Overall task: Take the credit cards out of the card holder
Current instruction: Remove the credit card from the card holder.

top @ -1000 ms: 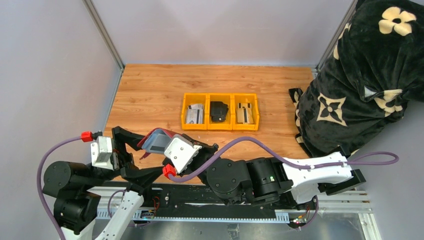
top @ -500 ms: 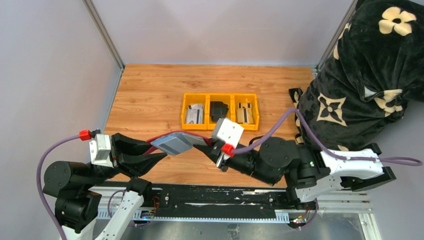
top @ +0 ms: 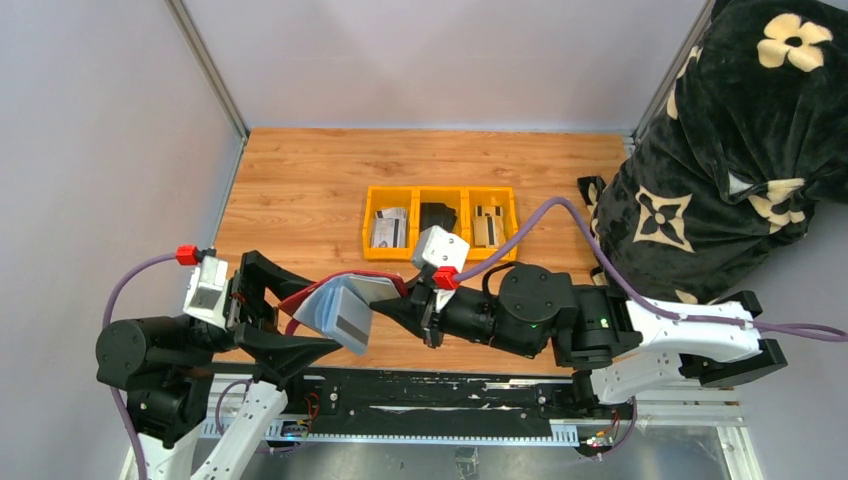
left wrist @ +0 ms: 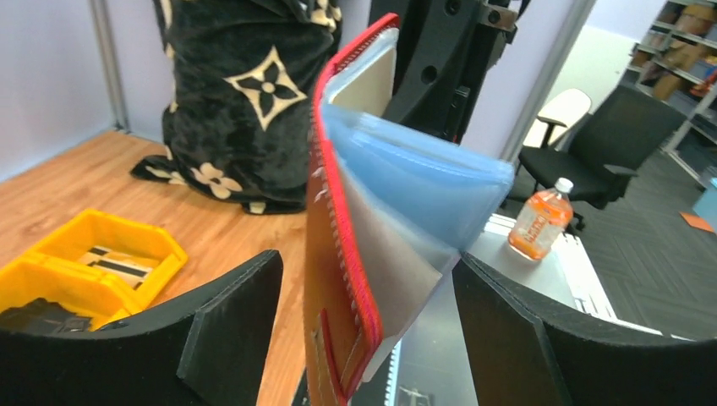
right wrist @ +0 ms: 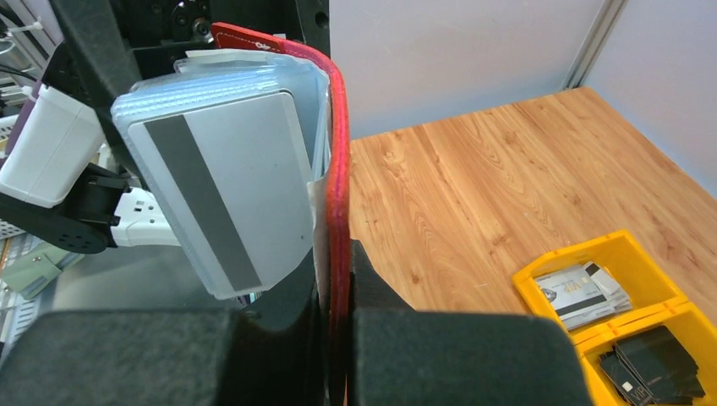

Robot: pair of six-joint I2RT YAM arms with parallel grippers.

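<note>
the step in hand looks like a regrip of the holder, not yet begun. the card holder [right wrist: 338, 161] hangs open in the air over the near edge of the bench [top: 300, 180], between the two arms. the right fingers [right wrist: 368, 338] are clenched on its red edge. the left fingers [top: 300, 347] stand released, one on either side of the holder, grasping nothing. a grey-white card [right wrist: 228, 186] with a dark stripe shows at the front of the fanned clear sleeves [left wrist: 406, 169]. next, i judge, the left fingers must close on the holder itself, so that the right can let go and take a new grip. the yellow bins [top: 440, 190] further back hold cards, so they are a likely drop place.
</note>
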